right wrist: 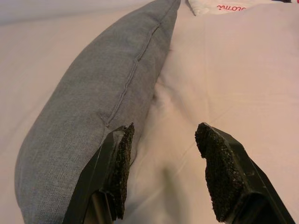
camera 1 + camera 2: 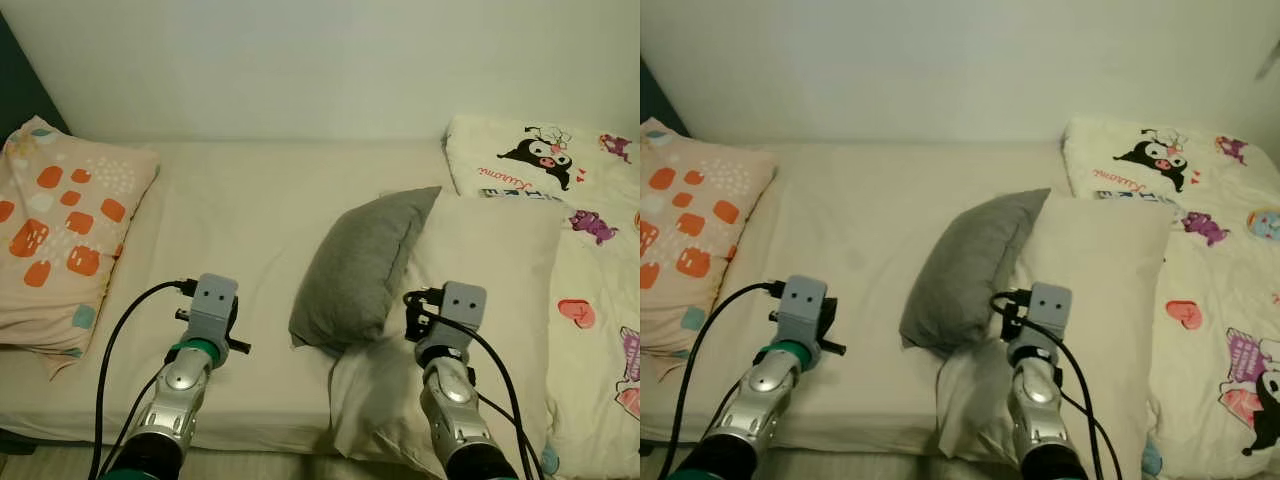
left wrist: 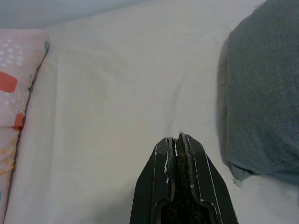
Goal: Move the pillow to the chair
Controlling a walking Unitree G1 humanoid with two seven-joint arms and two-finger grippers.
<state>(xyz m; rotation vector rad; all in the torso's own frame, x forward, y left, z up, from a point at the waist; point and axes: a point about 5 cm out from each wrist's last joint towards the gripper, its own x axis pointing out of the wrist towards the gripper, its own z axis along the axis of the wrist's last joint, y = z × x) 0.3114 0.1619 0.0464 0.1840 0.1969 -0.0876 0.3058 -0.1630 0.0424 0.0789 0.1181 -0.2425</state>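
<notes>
Pillow: the grey pillow [image 2: 362,268] is propped on the bed [image 2: 240,210], leaning against a cream pillow [image 2: 480,280].
Right tool [image 1: 163,175]: spread wide, just to the right of the grey pillow.
Left tool [image 3: 178,140]: clenched, empty, over the bed.

The grey pillow [image 2: 365,265] is lying on the bed [image 2: 240,210], near its middle and towards the near edge. It is leaning tilted, its right side propped against a larger cream pillow [image 2: 480,290] that is lying just to its right, its far corner pointing up and to the right. The fabric is looking plain and woven, with a seam running along its length. Its near lower corner is resting on the sheet, slightly overlapping the cream pillow's near left edge.
</notes>
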